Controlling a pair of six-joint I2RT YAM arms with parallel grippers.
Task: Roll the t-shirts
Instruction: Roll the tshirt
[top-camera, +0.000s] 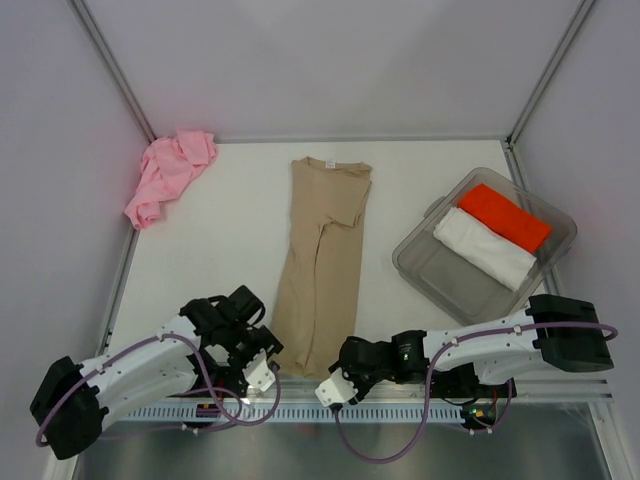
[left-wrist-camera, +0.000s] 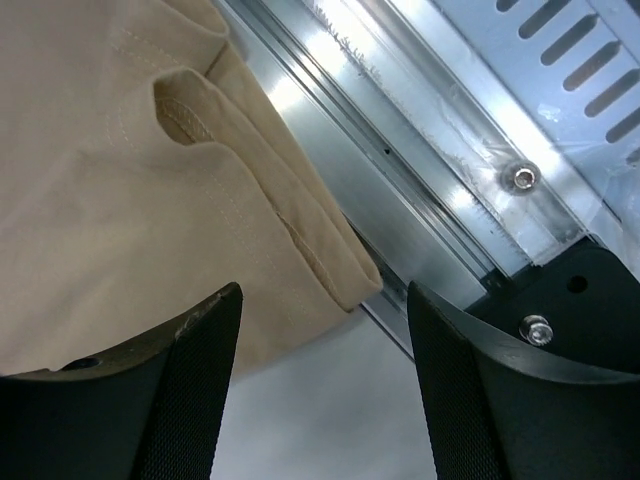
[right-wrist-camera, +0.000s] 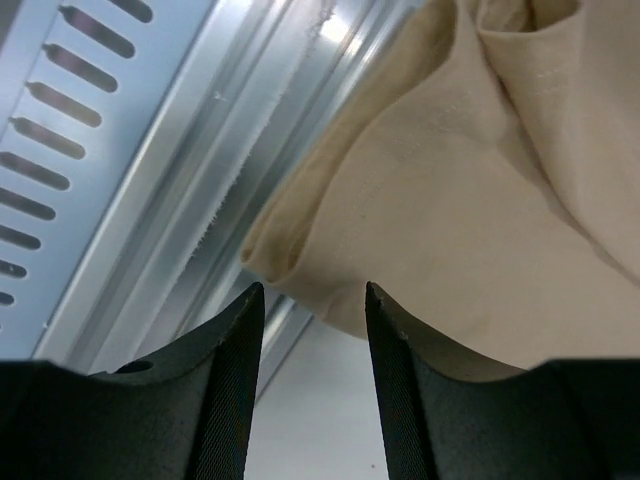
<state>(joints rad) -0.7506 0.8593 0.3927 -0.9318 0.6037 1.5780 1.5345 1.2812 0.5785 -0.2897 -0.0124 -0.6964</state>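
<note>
Hovering both grippers low at the near hem of the tan shirt, which lies long & flat, running away from my fingers. L gripper: fingers wide apart, nothing btwn them, one hem corner just past the tips. R gripper: fingers apart too, narrower gap, other hem corner just past the tips, not clamped. Pink shirt sits crumpled far ahead-left of L fingers, well apart. Bin is ahead-right of R fingers.

The tan t-shirt and pink t-shirt are soft matt cloth, the rail is bright brushed metal, the gripper fingers are matt ribbed black plastic, and the bin is cloudy see-through plastic.
</note>
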